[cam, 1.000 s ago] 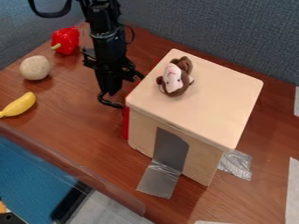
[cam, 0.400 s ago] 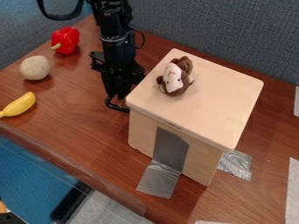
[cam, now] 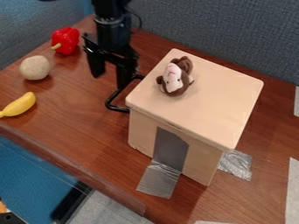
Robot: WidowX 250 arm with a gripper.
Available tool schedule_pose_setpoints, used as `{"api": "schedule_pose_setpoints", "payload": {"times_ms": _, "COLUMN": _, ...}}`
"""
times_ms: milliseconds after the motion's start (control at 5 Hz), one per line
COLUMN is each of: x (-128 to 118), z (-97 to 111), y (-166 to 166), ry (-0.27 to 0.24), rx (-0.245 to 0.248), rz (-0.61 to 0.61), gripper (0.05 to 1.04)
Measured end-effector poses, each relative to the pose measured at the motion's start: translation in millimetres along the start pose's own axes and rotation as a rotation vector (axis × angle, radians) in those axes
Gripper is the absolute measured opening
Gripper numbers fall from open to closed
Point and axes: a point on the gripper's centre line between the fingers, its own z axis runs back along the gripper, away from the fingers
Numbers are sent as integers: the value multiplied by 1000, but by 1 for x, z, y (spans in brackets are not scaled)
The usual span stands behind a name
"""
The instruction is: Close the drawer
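Observation:
Upper left of centre, my black gripper (cam: 109, 82) hangs open, its two fingers apart with nothing between them. The drawer belongs to the pale wooden box (cam: 196, 103). Its black bar handle (cam: 112, 101) sticks out from the box's left side, close below the gripper's finger on the picture's right; whether they touch I cannot tell. None of the drawer's red front stands out past the box's left edge.
A brown plush toy (cam: 175, 78) lies on the box top. Left on the wooden table (cam: 88, 127) are a red pepper (cam: 66, 40), a beige ball (cam: 35, 68) and a yellow banana (cam: 19, 104). Silver tape (cam: 159, 178) runs from the box's front onto the table.
The drawer's handle shifted slightly right toward the box, and the red strip at the box's left edge went out of sight. Since then the gripper has risen off the handle and its fingers have spread.

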Motion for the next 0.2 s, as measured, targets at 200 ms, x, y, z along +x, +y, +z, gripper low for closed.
{"api": "schedule_pose_setpoints", "payload": {"times_ms": 200, "x": -3, "z": 18, "y": 23, "ry": -19, "rx": 52, "rz": 0, "gripper": 1003}}
